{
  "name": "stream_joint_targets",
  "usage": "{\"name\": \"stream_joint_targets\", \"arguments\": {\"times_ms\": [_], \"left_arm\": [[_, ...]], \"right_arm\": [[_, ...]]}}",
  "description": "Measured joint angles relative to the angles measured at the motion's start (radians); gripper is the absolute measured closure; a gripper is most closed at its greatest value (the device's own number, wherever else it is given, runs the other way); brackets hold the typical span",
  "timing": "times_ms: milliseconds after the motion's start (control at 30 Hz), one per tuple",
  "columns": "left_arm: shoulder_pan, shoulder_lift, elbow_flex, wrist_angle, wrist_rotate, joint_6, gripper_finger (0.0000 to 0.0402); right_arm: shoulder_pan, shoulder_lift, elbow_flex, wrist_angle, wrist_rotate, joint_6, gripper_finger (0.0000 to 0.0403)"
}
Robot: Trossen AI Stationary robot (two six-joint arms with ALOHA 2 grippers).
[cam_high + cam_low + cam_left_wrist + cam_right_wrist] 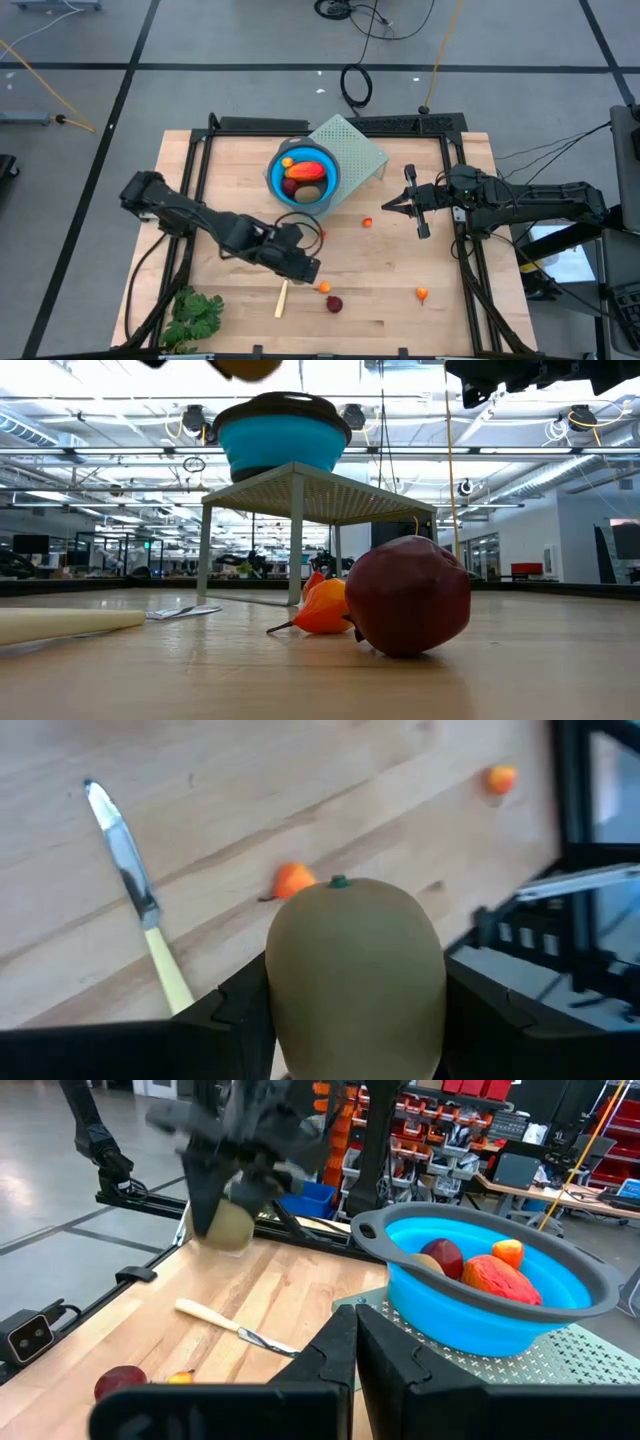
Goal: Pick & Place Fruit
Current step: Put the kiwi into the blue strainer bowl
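floor (250, 40): grey, crossed by dark lines, black cables (357, 82) lying loose | ceiling (520, 420): white beams, bright lights | back of room: red shelf bins (440, 1125), desks (540, 1185) | table (380, 290): pale wood

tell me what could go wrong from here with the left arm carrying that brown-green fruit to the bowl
1. The left end effector grips the kiwi-like fruit only low on its sides, so the smooth oval could slip out.
2. The blue bowl stands on a raised mesh stand; a low approach might knock its rim.
3. The bowl already holds fruit, so the drop could bounce out.
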Motion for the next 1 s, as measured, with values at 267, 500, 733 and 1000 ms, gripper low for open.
{"name": "stream_joint_targets", "arguments": {"times_ms": [267,500,733,1000], "left_arm": [[-0.012,-0.064,0.000,0.001,-0.007,-0.001,0.0187],[-0.014,-0.063,0.000,0.001,0.002,0.000,0.0186],[-0.021,-0.063,0.000,0.011,-0.101,0.132,0.0186],[-0.055,-0.063,0.000,0.116,-0.311,0.533,0.0186]], "right_arm": [[0.000,0.000,0.000,0.000,0.000,0.000,0.0399],[0.000,0.000,0.000,0.001,0.000,0.000,0.0399],[0.000,0.000,0.000,0.016,0.000,0.000,0.0399],[0.000,0.000,0.000,0.016,0.000,0.000,0.0399]]}}
